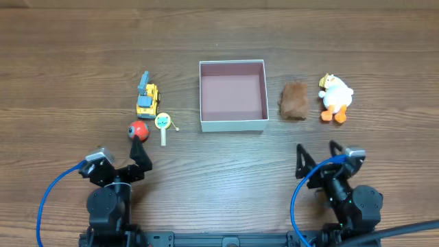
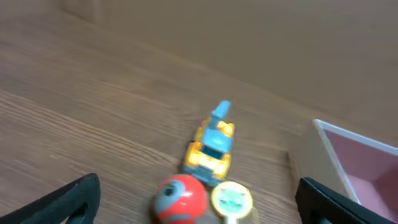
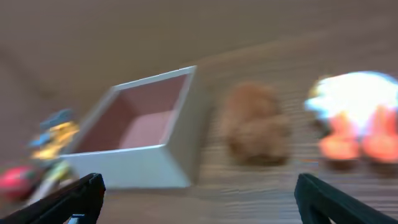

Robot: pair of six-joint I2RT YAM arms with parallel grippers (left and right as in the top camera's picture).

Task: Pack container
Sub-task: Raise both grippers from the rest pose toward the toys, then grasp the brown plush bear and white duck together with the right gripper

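The container (image 1: 232, 123), a white-walled square box with a dull pink floor, stands empty at the table's middle; it also shows in the left wrist view (image 2: 329, 158) and the right wrist view (image 3: 137, 165). Left of it lie a yellow-blue toy truck (image 1: 146, 100) (image 2: 211, 146), a red ball (image 1: 138, 129) (image 2: 180, 198) and a yellow-green rattle (image 1: 163, 125) (image 2: 231, 200). Right of it lie a brown furry toy (image 1: 295, 100) (image 3: 255, 127) and a white duck plush (image 1: 334, 97) (image 3: 357, 115). My left gripper (image 1: 137, 152) (image 2: 199, 208) is open just short of the ball. My right gripper (image 1: 317, 155) (image 3: 199, 199) is open and empty, in front of the furry toy and the duck.
The wooden table (image 1: 226, 178) spreads all round. Blue cables (image 1: 48, 199) loop from both arm bases at the front edge.
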